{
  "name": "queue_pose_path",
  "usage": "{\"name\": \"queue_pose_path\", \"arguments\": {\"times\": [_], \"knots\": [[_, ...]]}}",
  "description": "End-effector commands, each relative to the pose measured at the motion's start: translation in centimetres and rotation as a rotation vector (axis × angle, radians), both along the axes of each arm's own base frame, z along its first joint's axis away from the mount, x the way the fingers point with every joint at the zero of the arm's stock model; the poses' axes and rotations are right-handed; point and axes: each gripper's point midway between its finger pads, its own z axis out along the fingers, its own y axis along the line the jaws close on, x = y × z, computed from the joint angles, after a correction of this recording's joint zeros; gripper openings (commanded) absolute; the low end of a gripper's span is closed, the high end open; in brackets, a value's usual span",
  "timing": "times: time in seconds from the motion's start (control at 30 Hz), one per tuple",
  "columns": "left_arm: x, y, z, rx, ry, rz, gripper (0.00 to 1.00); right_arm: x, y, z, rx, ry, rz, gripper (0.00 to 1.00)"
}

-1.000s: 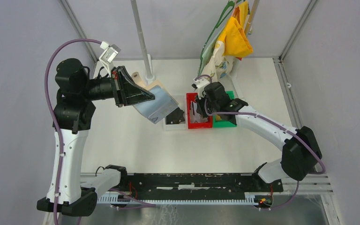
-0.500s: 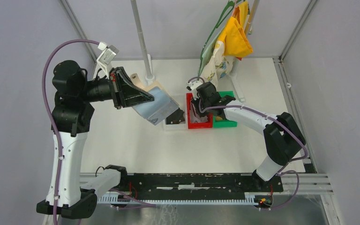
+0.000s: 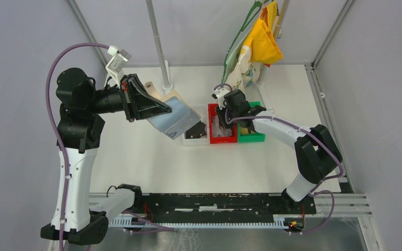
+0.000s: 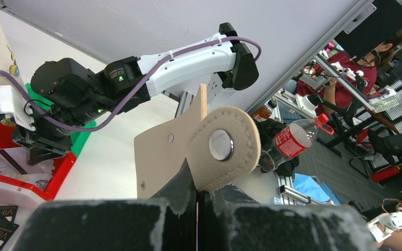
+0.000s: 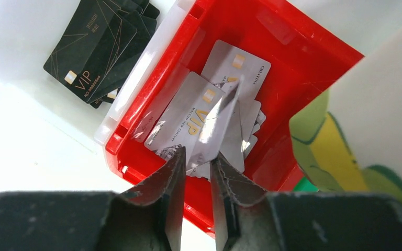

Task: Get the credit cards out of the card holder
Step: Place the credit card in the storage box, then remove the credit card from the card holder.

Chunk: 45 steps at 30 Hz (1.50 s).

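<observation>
The card holder (image 3: 177,118), tan with a pale blue-grey panel, hangs above the table with my left gripper (image 3: 164,109) shut on its edge. The left wrist view shows its tan back (image 4: 162,151) and round snap tab (image 4: 224,146) rising from the shut left gripper (image 4: 198,196). Pale silver credit cards (image 5: 188,117) lie in a red bin (image 5: 314,60). My right gripper (image 5: 197,157) hovers over that bin (image 3: 222,140) with its jaws a little apart. One silver card (image 5: 219,123) stands tilted on edge just beyond the tips, free of both fingers.
Black VIP cards (image 5: 91,47) lie in a clear tray (image 5: 152,60) left of the red bin. A green bin (image 3: 252,137) sits against the red bin's right side. Yellow-and-white cloths (image 3: 256,36) hang at the back, and a white pole (image 3: 159,47) stands behind the holder.
My right arm came down a little over the red bin, then its jaws parted and let a silver card go. The left arm keeps the holder lifted, shifted slightly left.
</observation>
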Motion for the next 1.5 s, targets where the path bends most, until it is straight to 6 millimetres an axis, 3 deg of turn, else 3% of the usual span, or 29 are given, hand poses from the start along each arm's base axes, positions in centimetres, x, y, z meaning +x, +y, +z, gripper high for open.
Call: {"name": "queue_pose_path", "arguments": {"times": [0.0,0.17,0.3,0.5,0.57,0.67,0.87,1.0,1.2,1.47], "knots": [[-1.2,0.1,1.6,-0.021,-0.055,-0.018,0.02,0.9,0.0,1.6,0.001,-0.063,0.000,0.31],[-1.0,0.1,1.4,-0.024,-0.051,-0.015,0.02,1.8,-1.4,3.4,-0.040,-0.137,-0.058,0.42],[-1.0,0.1,1.4,-0.025,-0.051,-0.015,0.02,1.7,-1.4,6.5,-0.024,-0.214,-0.066,0.51],[-0.8,0.1,1.3,-0.026,-0.047,-0.015,0.02,0.2,-1.4,11.5,0.007,-0.305,-0.066,0.54],[-0.8,0.1,1.3,-0.027,-0.050,-0.014,0.02,-1.2,-0.5,13.8,0.094,-0.323,-0.013,0.56],[-0.8,0.1,1.2,-0.026,-0.047,-0.017,0.02,-4.3,1.5,18.3,0.270,-0.360,0.134,0.71],[-1.4,0.1,0.0,-0.014,-0.031,-0.052,0.02,-10.8,3.4,29.9,0.568,-0.505,0.433,0.96],[-2.1,0.2,-0.8,-0.001,-0.022,-0.084,0.02,-14.8,3.9,34.6,0.700,-0.549,0.616,0.98],[-3.1,0.3,-1.6,0.008,-0.008,-0.120,0.02,-18.8,4.9,37.7,0.869,-0.537,0.807,0.98],[-3.5,0.4,-3.1,0.021,0.027,-0.138,0.02,-21.5,8.9,38.1,0.893,-0.484,0.934,0.98]]}}
